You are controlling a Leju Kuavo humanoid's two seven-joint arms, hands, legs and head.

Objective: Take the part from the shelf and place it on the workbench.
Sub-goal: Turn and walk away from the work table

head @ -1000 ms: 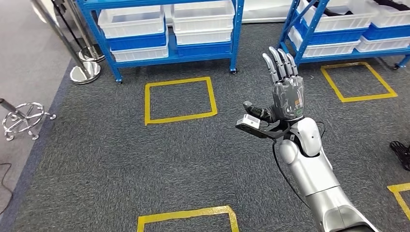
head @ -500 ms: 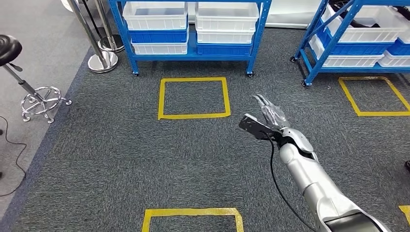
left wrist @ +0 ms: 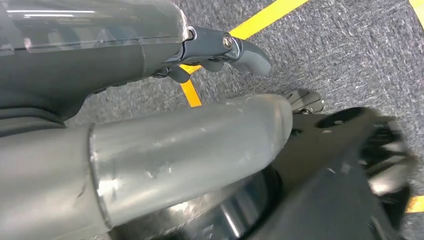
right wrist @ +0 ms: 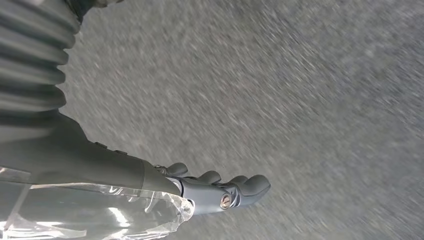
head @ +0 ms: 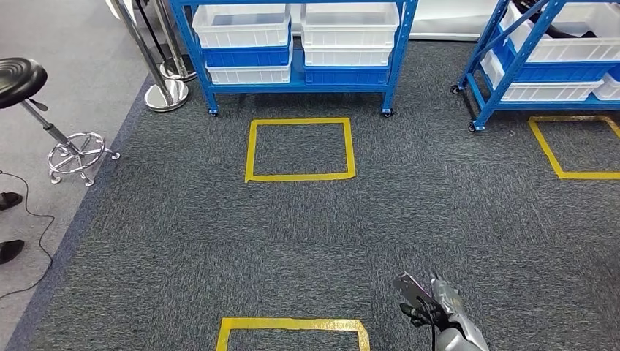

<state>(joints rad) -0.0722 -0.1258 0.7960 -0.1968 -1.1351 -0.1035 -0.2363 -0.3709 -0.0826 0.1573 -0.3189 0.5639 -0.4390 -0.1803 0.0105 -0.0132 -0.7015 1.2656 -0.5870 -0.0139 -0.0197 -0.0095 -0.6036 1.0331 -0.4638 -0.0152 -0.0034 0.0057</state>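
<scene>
Right robot hand (head: 439,303): low at the near edge of the head view, above grey carpet (head: 219,241). In the right wrist view its fingers (right wrist: 235,187) lie slightly curled, side by side, around nothing.
Left robot hand (left wrist: 220,47): fingers bent, nothing between them, over carpet and yellow tape.
Blue shelf (head: 296,44): at the far edge of the carpet, carrying white and blue bins (head: 241,25). Part: cannot tell which bin holds it.
Second blue shelf (head: 548,51): far right corner.
Yellow tape square (head: 300,150): just before the first shelf.
Black stool (head: 40,102): left edge, beside steel stanchion bases (head: 167,95).
</scene>
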